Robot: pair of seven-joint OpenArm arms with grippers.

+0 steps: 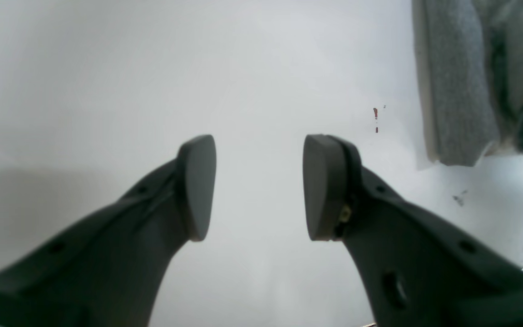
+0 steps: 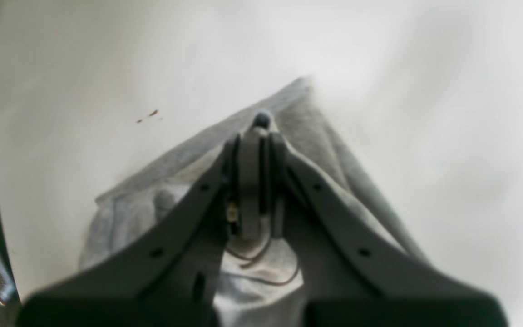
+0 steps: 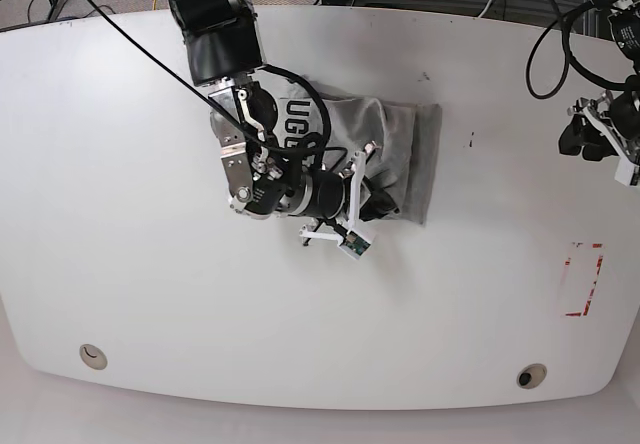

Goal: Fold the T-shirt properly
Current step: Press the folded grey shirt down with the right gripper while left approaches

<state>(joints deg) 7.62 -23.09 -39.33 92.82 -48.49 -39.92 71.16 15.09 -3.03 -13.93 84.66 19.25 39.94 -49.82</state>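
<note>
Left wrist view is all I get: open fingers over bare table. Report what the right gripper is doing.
Observer: The right gripper is shut on a fold of the T-shirt.
Operator: Describe the shirt's shape.
Observer: From the base view it is a rumpled, roughly rectangular bundle, with dark lettering showing beside the right arm.
Operator: Place my left gripper.
Observer: The left gripper hangs near the table edge, apart from the shirt.
</note>
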